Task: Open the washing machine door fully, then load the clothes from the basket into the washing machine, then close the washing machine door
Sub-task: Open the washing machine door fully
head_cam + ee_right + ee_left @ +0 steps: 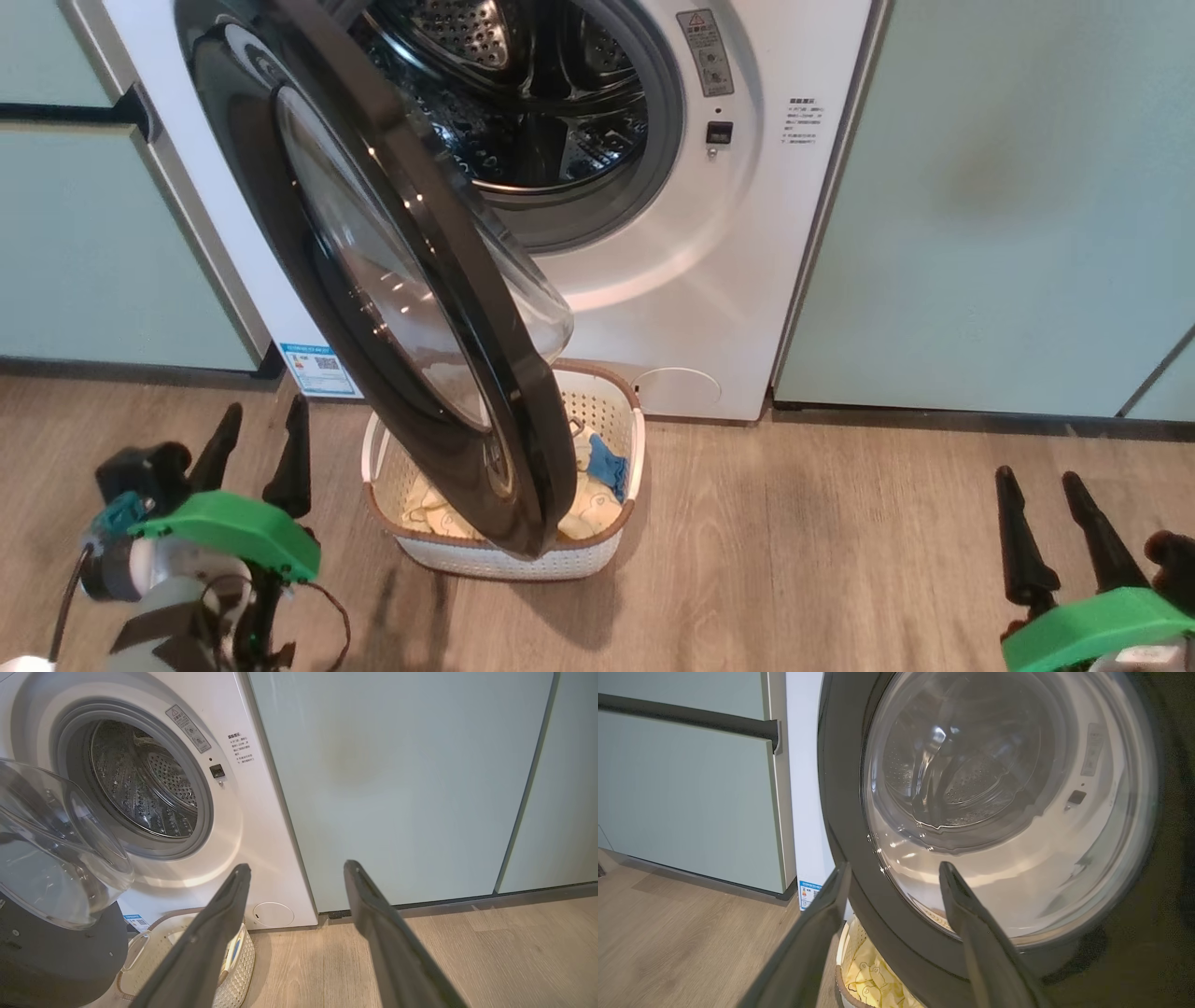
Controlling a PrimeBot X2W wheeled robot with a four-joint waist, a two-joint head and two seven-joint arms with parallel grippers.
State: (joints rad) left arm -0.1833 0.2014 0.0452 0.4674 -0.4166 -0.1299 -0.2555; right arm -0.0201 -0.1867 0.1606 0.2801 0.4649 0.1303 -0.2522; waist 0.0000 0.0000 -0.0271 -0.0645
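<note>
Pale teal cabinets (1008,187) are seen across the right and far left of the head view, with wood-look floor (840,541) along the bottom. The washer (747,233) is set between them at upper centre, its steel drum (523,93) laid bare. The door (532,448) is swung out part-way and is seen nearly edge-on, running from the upper left down to the centre, where its lower rim overlaps the basket (523,560). The basket is placed on the floor just before the washer, at lower centre. The clothes (588,504) are lying inside it. The left gripper (265,408) is held at lower left, near the door's outer face, fingers spread wide, nothing gripped. The right gripper (1038,476) is held at lower right, well apart from the basket, likewise spread wide and empty.
</note>
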